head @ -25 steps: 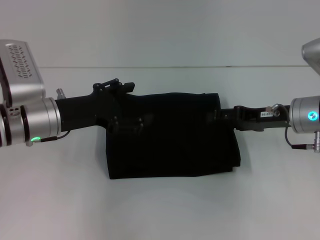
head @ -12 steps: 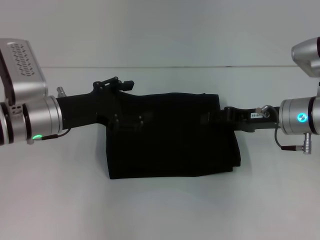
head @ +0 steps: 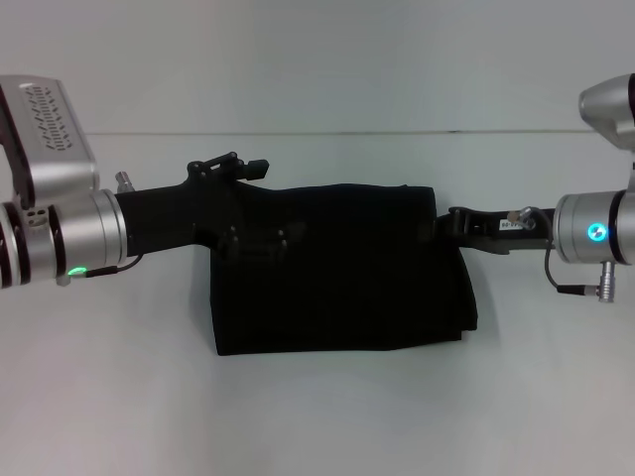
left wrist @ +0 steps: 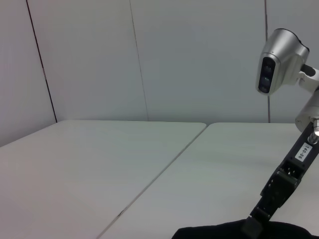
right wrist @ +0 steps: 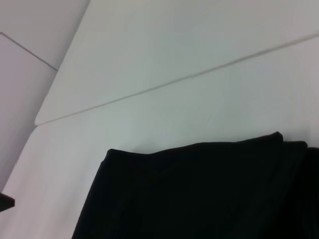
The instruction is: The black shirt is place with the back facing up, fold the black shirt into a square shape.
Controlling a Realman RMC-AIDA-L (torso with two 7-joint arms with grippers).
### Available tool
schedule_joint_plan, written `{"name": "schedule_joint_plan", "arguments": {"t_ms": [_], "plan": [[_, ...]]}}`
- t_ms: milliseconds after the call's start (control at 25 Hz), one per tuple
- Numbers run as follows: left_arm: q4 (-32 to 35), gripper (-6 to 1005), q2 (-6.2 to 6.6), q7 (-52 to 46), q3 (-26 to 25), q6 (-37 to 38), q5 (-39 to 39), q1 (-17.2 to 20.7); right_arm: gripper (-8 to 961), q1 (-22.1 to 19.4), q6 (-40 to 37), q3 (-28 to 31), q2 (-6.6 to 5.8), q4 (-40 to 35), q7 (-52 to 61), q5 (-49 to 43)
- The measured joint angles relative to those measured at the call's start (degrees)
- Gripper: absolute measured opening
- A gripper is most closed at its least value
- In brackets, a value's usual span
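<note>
The black shirt lies folded into a rough rectangle on the middle of the white table, plain side up. My left gripper reaches in from the left and rests over the shirt's upper left part, black against black. At the shirt's upper right edge sits my right gripper. In the left wrist view the right gripper slants down onto the edge of the shirt. The right wrist view shows the shirt as a dark sheet with a folded edge on the table.
A seam runs between the two white tabletops behind the shirt. A pale wall stands at the back. Bare table lies in front of the shirt and on both sides.
The right wrist has shifted a little to the left, toward the shirt. The left arm has edged slightly right. The shirt's outline is the same.
</note>
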Motion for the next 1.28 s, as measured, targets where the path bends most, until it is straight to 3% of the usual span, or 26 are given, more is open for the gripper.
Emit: {"name": "schedule_joint_plan", "arguments": {"t_ms": [360, 880, 1280], "plan": [[-0.66, 936, -0.08, -0.35, 0.0, -0.54, 0.0, -0.09, 15, -0.3, 2.93, 0.3, 1.06, -0.42, -2.78, 0.04], [-0.75, 936, -0.8, -1.62, -0.04, -1.0, -0.57, -0.75, 68, -1.98, 2.8, 3.13, 0.47, -0.48, -7.13, 0.72], [-1.89, 936, -1.27, -11.23, 0.0, -9.15, -0.44, -3.15, 108, -4.39, 2.26, 3.56, 1.13, -2.7, -13.33, 2.82]]}}
